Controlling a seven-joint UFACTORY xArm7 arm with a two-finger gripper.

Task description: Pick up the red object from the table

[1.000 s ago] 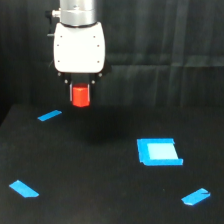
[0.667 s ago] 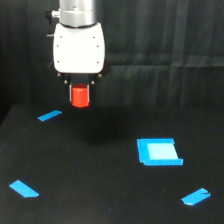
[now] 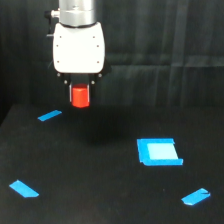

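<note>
One red object (image 3: 80, 96), one gripper (image 3: 80, 92), three blue tape strips (image 3: 49, 115), one blue square (image 3: 159, 152)

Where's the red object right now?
In the exterior view, the red object hangs in the gripper, off the table, upper left, above and right of a blue tape strip.

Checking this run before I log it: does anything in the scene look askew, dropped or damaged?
Nothing stands out. The red object hangs upright in the gripper, lifted above the table. The blue square and three blue tape strips lie flat; nothing looks damaged.
</note>
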